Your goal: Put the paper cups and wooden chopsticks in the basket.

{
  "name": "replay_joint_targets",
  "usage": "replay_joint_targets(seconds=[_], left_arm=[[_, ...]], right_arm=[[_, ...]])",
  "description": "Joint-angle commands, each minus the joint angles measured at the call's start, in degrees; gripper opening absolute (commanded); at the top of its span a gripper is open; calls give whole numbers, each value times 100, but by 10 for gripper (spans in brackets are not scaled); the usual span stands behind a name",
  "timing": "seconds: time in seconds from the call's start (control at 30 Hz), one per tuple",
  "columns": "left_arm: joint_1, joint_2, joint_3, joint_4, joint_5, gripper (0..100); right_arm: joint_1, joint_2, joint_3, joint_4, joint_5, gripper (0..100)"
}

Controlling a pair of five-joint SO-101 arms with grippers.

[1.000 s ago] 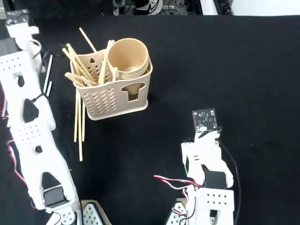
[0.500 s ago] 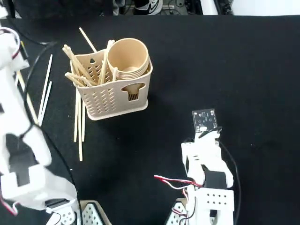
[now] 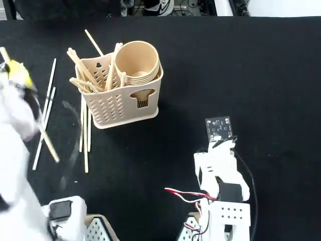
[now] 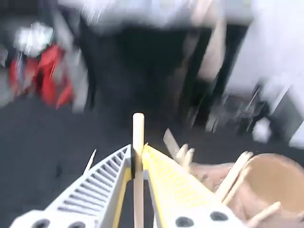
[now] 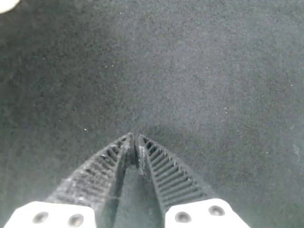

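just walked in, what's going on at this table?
The left gripper is shut on one chopstick. The basket already holds the stacked paper cups and a bunch of chopsticks. Loose chopsticks lie on the table beside it. The right gripper is shut and empty.

surface (image 3: 271, 70): black cloth beneath me | far edge: what looks like a shoe (image 3: 161, 6) | far right: white patch (image 3: 283, 7) | light: even

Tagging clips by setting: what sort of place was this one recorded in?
Likely an indoor robotics lab or workshop: a black-covered table, a white robot arm mounted at its edge, and a basket of cups and chopsticks set out as practice items.
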Motion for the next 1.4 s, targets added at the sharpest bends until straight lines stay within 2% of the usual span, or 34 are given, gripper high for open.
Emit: replay_joint_targets(seconds=[0.0, 0.13, 0.23, 0.3, 0.4, 0.6, 0.83, 0.9, 0.97, 1.07, 1.17, 1.37], left_arm=[[734, -1802, 2527, -2875, 79, 29], [1402, -2347, 4101, -5565, 79, 29], [1789, -2251, 4444, -6892, 88, 29], [1956, -2031, 4321, -7024, 167, 29], [1956, -1556, 3978, -6734, 624, 29], [1341, -378, 4066, -6629, 1152, 29], [1367, -202, 4462, -6585, 1169, 40], [1543, -202, 4435, -6330, 1169, 115], [1666, -202, 4163, -5582, 1204, 201], [1736, -132, 3301, -4273, 1169, 215], [1578, -132, 2466, -3385, 1160, 232], [620, 211, 848, -1556, 536, 237]], right_arm=[[-53, -57, -13, 18, 26, 12], [-53, -57, -13, 18, 26, 12], [-53, -57, -13, 18, 26, 12], [-53, -57, -13, 18, 26, 12], [-53, -57, -13, 18, 26, 12], [-53, -57, -13, 18, 26, 12], [-53, -57, -13, 18, 26, 12], [-53, -57, -13, 18, 26, 12], [-53, -57, -13, 18, 26, 12], [-53, -57, -13, 18, 26, 12], [-53, -57, -13, 18, 26, 12], [-53, -57, -13, 18, 26, 12]])
